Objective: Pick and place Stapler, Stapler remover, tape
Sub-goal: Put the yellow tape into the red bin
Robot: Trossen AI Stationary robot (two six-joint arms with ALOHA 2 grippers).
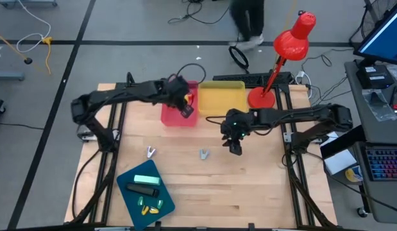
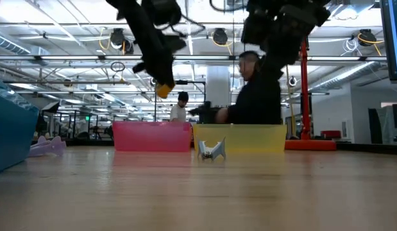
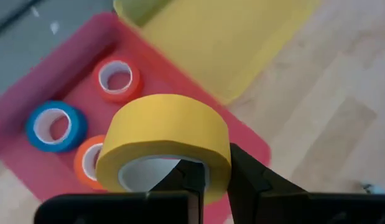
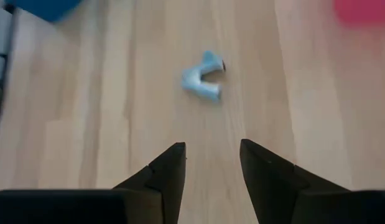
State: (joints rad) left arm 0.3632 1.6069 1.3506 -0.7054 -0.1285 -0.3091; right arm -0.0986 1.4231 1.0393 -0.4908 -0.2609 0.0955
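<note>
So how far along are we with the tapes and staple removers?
Done: red, blue and orange tape rolls lie in the pink bin. In hand: the left gripper holds the yellow tape roll above that bin. Left: two staple removers on the table; the open right gripper hovers near the blue one, the other lies by the teal tray.

Pink bin [image 3: 49, 68] contains red tape roll [image 3: 117, 79], blue tape roll [image 3: 54, 126], orange tape roll [image 3: 88, 163]. Yellow tape roll [image 3: 164, 134] above. Yellow bin [image 1: 222, 97]. Pale-blue staple remover [image 4: 204, 77]. Teal tray [image 1: 131, 192]. Red lamp [image 1: 294, 37].
</note>
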